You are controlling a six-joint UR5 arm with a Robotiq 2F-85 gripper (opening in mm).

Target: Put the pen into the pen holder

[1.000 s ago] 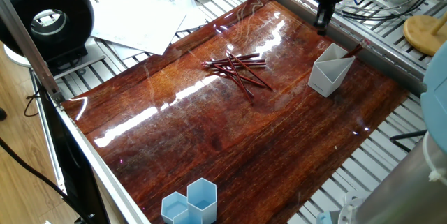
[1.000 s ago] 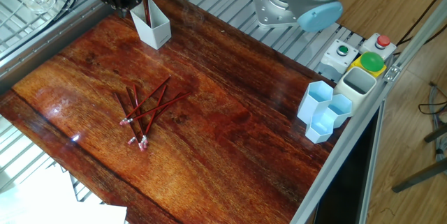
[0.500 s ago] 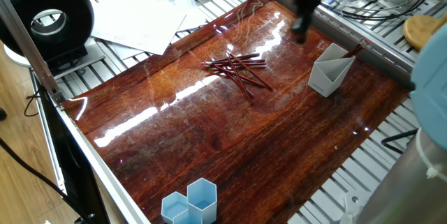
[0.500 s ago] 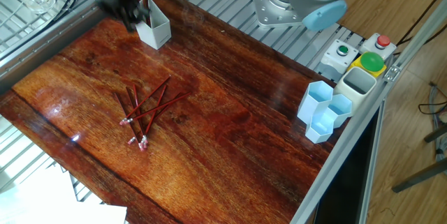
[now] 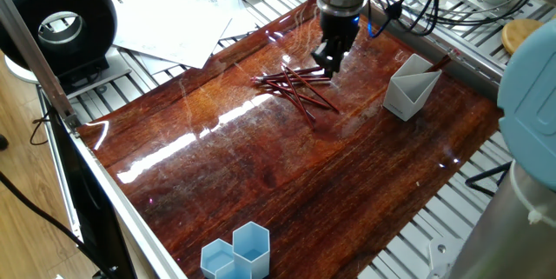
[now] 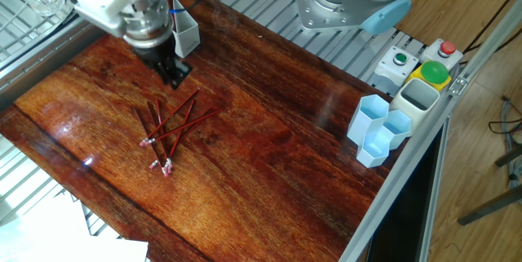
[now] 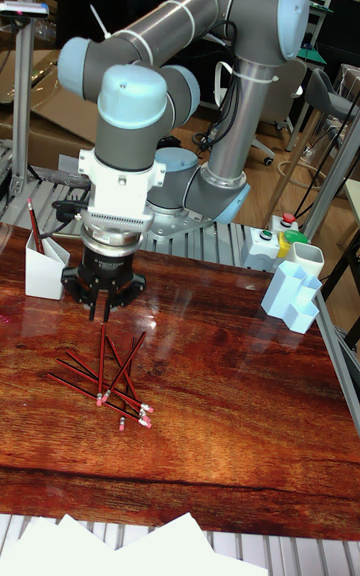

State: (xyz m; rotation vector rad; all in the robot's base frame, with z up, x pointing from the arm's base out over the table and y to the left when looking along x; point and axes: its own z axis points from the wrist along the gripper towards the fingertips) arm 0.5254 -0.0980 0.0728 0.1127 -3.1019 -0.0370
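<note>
One fixed view shows the gripper (image 5: 329,60) hanging fingers-down over the far end of a loose pile of red pens (image 5: 297,85) on the glossy wooden bench (image 5: 287,179). Its dark fingertips sit just above the crossed pens; whether they are spread or pressed together cannot be told here. The white pen holder (image 5: 410,87) stands to the right of the pile, apart from it, with one pen already leaning inside. Two light blue hexagonal cups (image 5: 237,251) stand at the near edge, and white papers (image 5: 178,23) lie beyond the bench's far left corner.

The other fixed view looks from the opposite side. The gripper (image 6: 173,73) is between the pen holder (image 6: 187,33) and the pens (image 6: 170,130), close above the bench (image 6: 269,164), nearer the pile's upper tips. The blue cups (image 6: 378,129) cluster at the right edge beside a button box (image 6: 418,64).

The tall fixed view shows the arm bent down from behind, the gripper (image 7: 103,315) straight above the top of the pile (image 7: 108,374). Its short fingers look slightly apart and hold nothing, with the tip of one upright-looking pen just beneath them. The pen holder (image 7: 45,266) stands at the left with its pen slanting out, and the blue cups (image 7: 293,301) at the right.
</note>
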